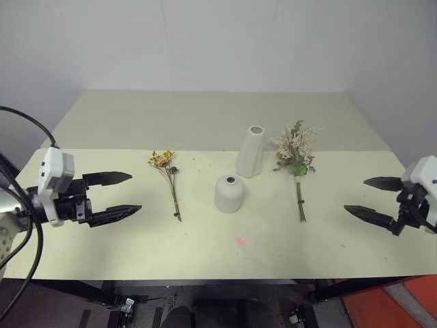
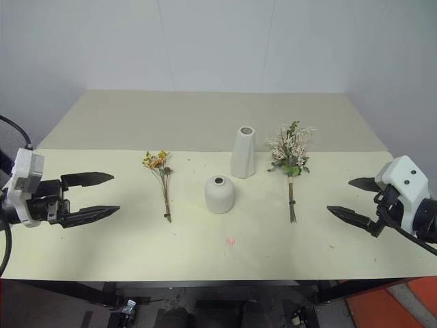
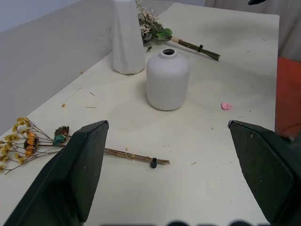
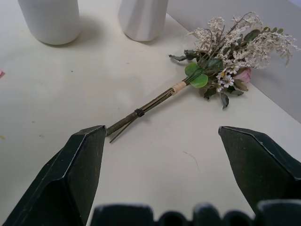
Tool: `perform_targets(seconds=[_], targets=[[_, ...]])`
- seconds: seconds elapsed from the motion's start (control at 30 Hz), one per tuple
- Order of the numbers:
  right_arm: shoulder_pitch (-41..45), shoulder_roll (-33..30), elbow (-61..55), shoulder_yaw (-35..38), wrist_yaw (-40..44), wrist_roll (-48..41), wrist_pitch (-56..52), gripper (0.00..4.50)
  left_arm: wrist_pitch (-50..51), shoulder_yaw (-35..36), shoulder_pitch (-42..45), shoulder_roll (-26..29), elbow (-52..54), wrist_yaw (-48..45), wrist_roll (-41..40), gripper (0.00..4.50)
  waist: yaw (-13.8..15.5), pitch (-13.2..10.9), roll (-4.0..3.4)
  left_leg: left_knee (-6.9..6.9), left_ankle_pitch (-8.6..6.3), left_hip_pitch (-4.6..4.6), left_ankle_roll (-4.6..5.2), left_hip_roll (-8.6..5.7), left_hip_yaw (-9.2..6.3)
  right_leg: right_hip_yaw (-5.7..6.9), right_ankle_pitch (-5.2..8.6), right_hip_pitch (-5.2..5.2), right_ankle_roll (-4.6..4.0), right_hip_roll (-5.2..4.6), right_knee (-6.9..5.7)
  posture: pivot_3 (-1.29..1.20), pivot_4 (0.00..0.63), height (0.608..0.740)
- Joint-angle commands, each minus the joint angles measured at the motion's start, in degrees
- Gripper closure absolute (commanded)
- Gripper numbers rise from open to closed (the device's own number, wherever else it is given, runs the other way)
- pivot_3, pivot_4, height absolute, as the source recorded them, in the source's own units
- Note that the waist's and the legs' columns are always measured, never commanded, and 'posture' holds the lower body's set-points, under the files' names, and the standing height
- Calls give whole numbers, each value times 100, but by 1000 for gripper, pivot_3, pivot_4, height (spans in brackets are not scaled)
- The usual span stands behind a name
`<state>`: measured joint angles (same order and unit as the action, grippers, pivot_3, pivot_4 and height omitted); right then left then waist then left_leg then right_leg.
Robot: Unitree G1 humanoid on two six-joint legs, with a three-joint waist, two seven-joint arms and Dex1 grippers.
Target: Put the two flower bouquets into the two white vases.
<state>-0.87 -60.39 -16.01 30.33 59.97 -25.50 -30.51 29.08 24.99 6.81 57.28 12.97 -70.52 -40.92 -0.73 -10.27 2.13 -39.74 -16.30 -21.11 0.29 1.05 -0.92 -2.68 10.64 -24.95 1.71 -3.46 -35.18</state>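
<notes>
the tall vase (image 1: 250, 152) and squat vase (image 1: 229, 194) stand upright mid-table, mouths up, probably rigid and easily tipped. just right of the tall vase the larger bouquet (image 1: 296, 166) lies flat, blooms away from the robot and stems toward it; it looks light and crushable, best pinched on the bound stems. left of the vases the small bouquet (image 1: 167, 180) lies likewise, wiry and frail; the left gripper (image 1: 117, 197) and right gripper (image 1: 369, 198) hang wide apart, empty.

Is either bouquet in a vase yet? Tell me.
No, the orange-yellow bunch and the larger cream bunch both lie flat on the table.
</notes>
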Motion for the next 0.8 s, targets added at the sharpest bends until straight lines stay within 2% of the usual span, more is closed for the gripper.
perform_targets(seconds=[0.03,0.8], targets=[[136,-138,53,57,41,17,143,0,45,214,8,19,194,96,-124,67,-3,0,0,0,0,0,0,0,0,0,0,0,0,0,0,0,150,740],[11,-54,-96,177,-37,5,67,0,-85,-11,340,-122,9,251,-45,67,-12,0,0,0,0,1,0,-1,0,0,-5,0,-8,0,-1,0,150,740]])
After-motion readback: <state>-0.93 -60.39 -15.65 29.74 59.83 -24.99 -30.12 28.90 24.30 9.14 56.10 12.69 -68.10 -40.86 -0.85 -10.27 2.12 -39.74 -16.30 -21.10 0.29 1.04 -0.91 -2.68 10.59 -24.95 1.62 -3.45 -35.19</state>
